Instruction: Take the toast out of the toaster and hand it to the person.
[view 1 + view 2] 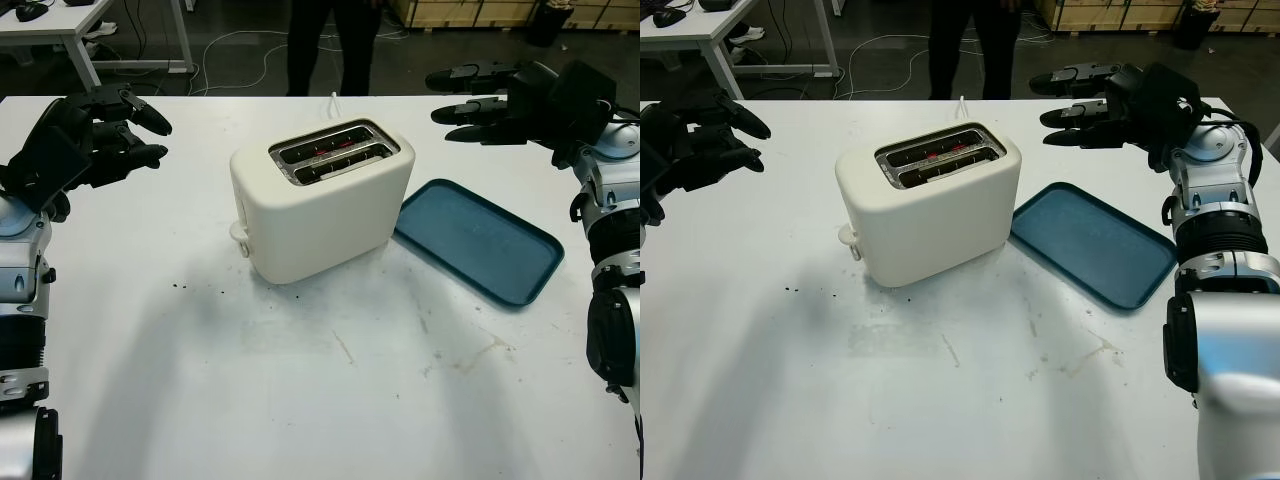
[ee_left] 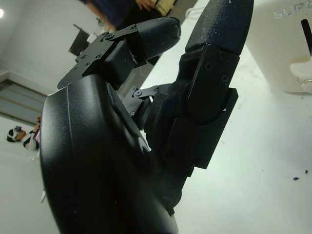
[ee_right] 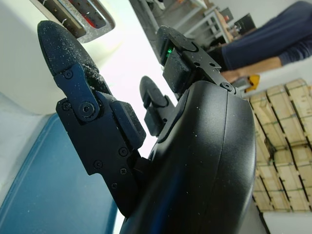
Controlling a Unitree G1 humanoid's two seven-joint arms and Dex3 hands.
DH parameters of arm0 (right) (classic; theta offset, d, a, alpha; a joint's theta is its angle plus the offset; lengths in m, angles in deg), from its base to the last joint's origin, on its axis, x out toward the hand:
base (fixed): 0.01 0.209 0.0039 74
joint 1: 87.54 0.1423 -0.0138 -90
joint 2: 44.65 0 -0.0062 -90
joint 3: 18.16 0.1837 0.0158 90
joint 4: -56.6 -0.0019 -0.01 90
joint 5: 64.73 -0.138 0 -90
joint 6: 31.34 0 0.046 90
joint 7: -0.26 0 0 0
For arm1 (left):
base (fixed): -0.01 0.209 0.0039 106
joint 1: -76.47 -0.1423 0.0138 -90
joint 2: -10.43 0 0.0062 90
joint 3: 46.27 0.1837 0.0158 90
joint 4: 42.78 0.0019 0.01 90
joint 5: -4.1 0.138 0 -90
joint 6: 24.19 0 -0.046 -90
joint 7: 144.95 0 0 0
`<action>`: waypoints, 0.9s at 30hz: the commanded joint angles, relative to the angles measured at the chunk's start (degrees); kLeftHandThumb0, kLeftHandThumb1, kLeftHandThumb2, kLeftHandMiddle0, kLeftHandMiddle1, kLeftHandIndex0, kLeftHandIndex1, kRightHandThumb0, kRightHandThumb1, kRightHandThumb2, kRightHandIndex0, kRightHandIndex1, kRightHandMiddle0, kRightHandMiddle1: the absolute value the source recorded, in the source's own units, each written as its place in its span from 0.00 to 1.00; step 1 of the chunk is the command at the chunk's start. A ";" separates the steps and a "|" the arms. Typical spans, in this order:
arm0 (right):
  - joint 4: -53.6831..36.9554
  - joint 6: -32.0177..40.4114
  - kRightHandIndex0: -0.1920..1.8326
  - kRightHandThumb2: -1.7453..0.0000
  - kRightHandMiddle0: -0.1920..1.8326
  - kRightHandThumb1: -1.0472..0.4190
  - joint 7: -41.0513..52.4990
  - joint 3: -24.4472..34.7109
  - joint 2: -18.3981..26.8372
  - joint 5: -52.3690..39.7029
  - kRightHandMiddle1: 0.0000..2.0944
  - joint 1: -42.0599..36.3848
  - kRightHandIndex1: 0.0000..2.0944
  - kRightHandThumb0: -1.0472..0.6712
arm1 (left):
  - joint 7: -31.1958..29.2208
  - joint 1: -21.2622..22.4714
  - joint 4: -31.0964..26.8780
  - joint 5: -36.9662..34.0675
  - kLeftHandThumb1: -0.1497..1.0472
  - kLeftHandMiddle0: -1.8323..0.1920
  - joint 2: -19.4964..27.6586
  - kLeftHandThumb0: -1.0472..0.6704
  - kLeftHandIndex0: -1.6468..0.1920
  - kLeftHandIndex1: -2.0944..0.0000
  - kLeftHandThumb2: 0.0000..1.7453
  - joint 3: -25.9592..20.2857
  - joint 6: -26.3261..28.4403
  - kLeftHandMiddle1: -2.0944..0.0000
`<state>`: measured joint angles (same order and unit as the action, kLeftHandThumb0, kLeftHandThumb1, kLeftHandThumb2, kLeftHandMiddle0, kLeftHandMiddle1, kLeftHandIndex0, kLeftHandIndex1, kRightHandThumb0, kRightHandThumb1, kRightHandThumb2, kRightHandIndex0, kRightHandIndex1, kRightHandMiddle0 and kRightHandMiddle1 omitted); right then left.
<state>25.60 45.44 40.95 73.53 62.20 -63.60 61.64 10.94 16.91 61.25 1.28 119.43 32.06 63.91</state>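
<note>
The big white worktop [image 1: 300, 400] is in front of me. It has some scuff marks and a few dark crumbs [image 1: 200, 288] on it.

The next biggest thing is the cream toaster [image 1: 320, 205]. It stands near the middle of the worktop, turned a little. Its two slots face up, and I can see red glowing bits down inside them. I cannot tell if there is toast in the slots. A small round knob [image 1: 239, 234] sticks out low on the end of the toaster nearer my left side. A white cord [image 1: 334, 101] runs off behind it.

Just beside the toaster, on my right, lies a flat blue tray [image 1: 480, 243]. One corner of the tray is right up against the toaster's bottom edge.

A person in dark clothes [image 1: 330, 45] stands past the far edge of the worktop, behind the toaster — I see the legs. There is a white desk [image 1: 60, 30] back there too, and wires on the floor.

My left hand [image 1: 105, 135] is up in the air, well apart from the toaster on its left. It is nearly closed and holds nothing.

My right hand [image 1: 1095, 100] is up in the air too, over the far right part of the worktop, past the tray. It is open and holds nothing — the fingers point toward the toaster, and nothing stands between them and it.
</note>
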 commanded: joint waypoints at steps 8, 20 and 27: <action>0.22 -0.38 0.39 1.00 0.38 0.24 -0.03 0.11 -0.20 -0.07 0.00 -0.26 0.03 0.10 | 0.10 0.90 0.47 -0.45 0.86 0.57 -0.23 0.00 0.56 0.45 0.00 0.19 0.10 0.39; -0.24 -0.83 0.38 1.00 0.38 0.24 -0.48 0.36 -0.06 -0.16 0.00 -0.75 0.07 0.10 | 0.37 0.64 0.72 -0.42 0.86 0.57 -0.28 0.00 0.57 0.44 0.00 -0.04 -0.53 0.38; -0.76 -0.68 0.32 1.00 0.37 0.24 -0.15 0.87 0.35 -0.56 0.00 -1.27 0.17 0.11 | 0.30 0.73 1.03 -0.48 0.86 0.58 -0.36 0.00 0.57 0.45 0.00 -0.10 -0.60 0.38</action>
<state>25.55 45.35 40.93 73.94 62.09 -63.73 60.87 10.98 16.91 61.83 1.26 119.13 32.03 63.91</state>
